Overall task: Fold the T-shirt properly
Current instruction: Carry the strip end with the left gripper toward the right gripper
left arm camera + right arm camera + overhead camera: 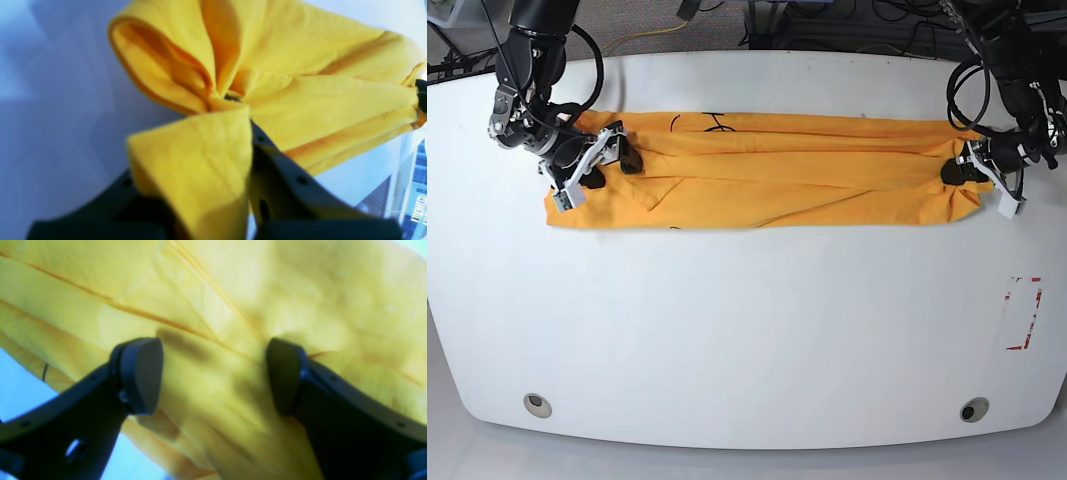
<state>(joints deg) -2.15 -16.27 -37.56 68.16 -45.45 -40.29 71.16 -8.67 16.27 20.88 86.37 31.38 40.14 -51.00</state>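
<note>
Holding: I have the shirt (767, 170) lying as a long band across the far half of the table (747, 330), one arm at each end.
Left gripper (230, 100): pinching a bunched corner of cloth; folds fan out ahead of the tips and a flap drapes back over the near finger. In the base view it sits at that view's right end (967, 170).
Right gripper (213, 373): spread wide, pads (141, 373) apart with cloth filling the gap beyond them; nothing is caught between them. I judge it is just above or resting on the fabric, but I cannot tell which. In the base view it is at that view's left end (602, 150).
Long axis: the band runs straight from one gripper to the other, so each arm owns its own end and neither is nearer the middle.
Key relation: the cloth lies directly ahead of and under the right pads; I judge that end needs a pinch before both ends can be carried together.
Writing: none readable; only thin black line marks (712, 122) at the far edge of the shirt, plus a red dashed rectangle (1024, 312) on the table, well apart from the left gripper.
</note>
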